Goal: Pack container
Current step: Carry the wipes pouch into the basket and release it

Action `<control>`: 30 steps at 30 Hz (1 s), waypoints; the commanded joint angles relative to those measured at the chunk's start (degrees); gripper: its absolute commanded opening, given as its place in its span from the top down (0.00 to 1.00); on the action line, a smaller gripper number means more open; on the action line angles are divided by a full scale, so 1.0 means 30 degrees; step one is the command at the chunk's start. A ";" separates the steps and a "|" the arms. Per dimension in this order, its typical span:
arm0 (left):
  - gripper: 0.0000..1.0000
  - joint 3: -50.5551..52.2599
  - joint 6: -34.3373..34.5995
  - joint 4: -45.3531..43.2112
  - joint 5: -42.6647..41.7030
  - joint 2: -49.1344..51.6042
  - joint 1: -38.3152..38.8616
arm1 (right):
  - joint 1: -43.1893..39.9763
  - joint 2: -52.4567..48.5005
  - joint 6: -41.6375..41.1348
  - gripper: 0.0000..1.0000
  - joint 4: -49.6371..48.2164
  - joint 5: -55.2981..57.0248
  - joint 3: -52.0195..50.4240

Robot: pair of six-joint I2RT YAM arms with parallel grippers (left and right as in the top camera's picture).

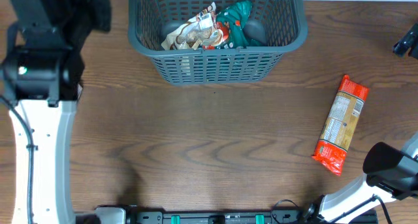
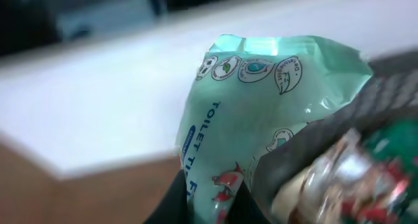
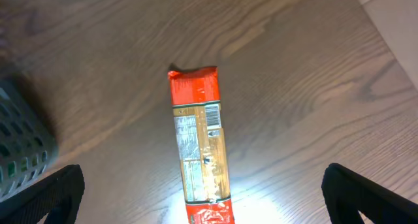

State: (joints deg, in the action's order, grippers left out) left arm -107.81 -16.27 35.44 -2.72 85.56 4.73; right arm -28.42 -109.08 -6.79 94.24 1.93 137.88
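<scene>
The dark grey lattice basket (image 1: 215, 67) stands at the table's far middle and holds several packets, among them a silvery snack bag (image 1: 196, 33) and a green one (image 1: 236, 18). My left gripper (image 2: 212, 199) is shut on a mint-green toilet tissue pack (image 2: 261, 106), held just left of the basket's rim (image 2: 392, 93). This pack is outside the overhead view. My right gripper (image 3: 209, 198) is open above the near end of a long orange packet (image 3: 199, 145), which lies flat on the table at the right (image 1: 341, 123).
The left arm (image 1: 39, 61) stands over the table's left side. The right arm (image 1: 385, 165) is at the front right corner. A dark object (image 1: 408, 41) sits at the right edge. The basket's corner shows in the right wrist view (image 3: 19, 145).
</scene>
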 commanded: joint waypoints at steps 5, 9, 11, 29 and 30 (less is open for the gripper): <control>0.94 -0.2149 -0.3402 -0.3198 -0.0262 0.4670 0.3942 | 0.0000 0.0029 0.0073 0.01 0.0029 -0.0022 0.0000; 0.94 -0.2149 -0.4284 -0.3402 -0.0255 0.7388 0.4830 | 0.0000 0.0029 0.0066 0.01 0.0036 -0.0022 0.0000; 0.94 -0.2142 -0.4291 -0.2980 -0.0255 0.8706 0.4881 | 0.0000 0.0029 0.0066 0.01 0.0058 -0.0022 0.0000; 0.20 -0.2149 -0.4590 0.0474 0.0029 1.1220 0.4554 | 0.0000 0.0029 0.0066 0.01 0.0160 -0.0015 0.0000; 0.18 -0.2149 -0.4590 0.0481 0.0248 1.0856 0.4554 | 0.0000 0.0029 0.0066 0.01 0.0160 -0.0015 0.0000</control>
State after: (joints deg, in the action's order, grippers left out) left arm -113.16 -29.95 36.49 -3.20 122.87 18.48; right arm -28.42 -109.08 -6.79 94.76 1.91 137.88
